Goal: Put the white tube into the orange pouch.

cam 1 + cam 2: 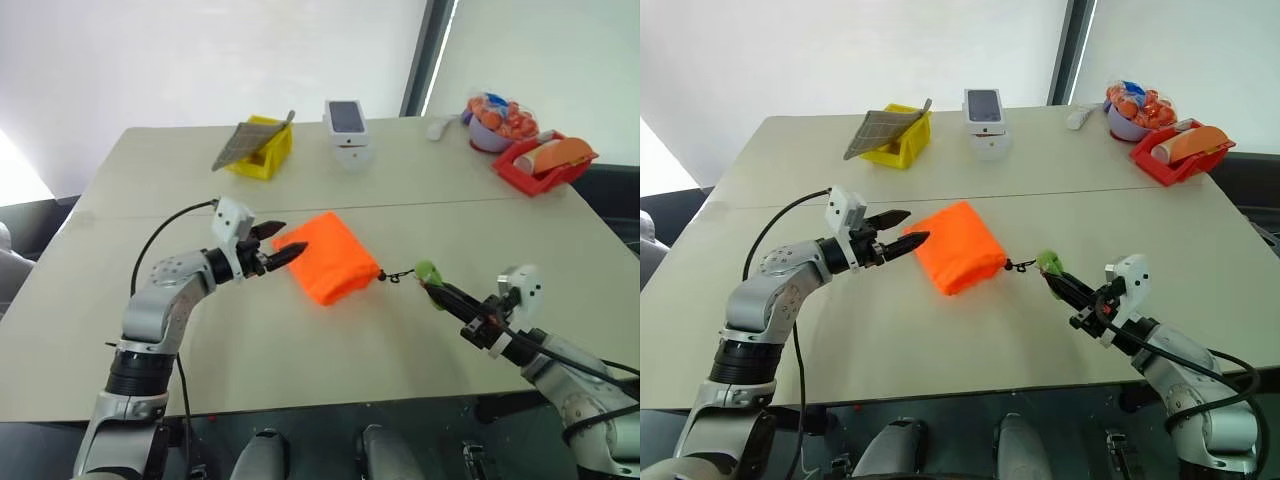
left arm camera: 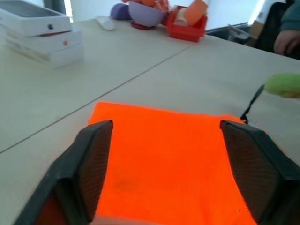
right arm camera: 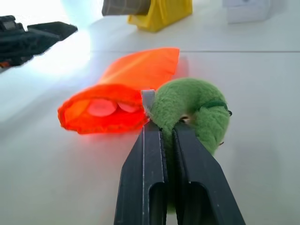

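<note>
The orange pouch [image 1: 328, 257] is seen lying mid-table. L gripper [image 1: 278, 243] is spread wide at its closed end. The green ring [image 3: 192, 110] is pinched by R gripper [image 3: 165, 136]. Pale shapes inside the mouth are round and pinkish.

Orange pouch [image 1: 328, 257] lies flat mid-table [image 1: 300, 350], long axis running far-left to near-right. Left gripper [image 1: 279, 243] sits at the pouch's left end, fingers spread, tips above the fabric, not touching it. Black cord [image 1: 396, 274] runs right from the pouch to a green ring [image 1: 428, 272]. Right gripper [image 1: 437, 289] is clamped on the green ring, pointing far-left. Far side: yellow bin [image 1: 262, 148], white box [image 1: 346, 128], purple bowl [image 1: 490, 132], red tray [image 1: 540, 165].
</note>
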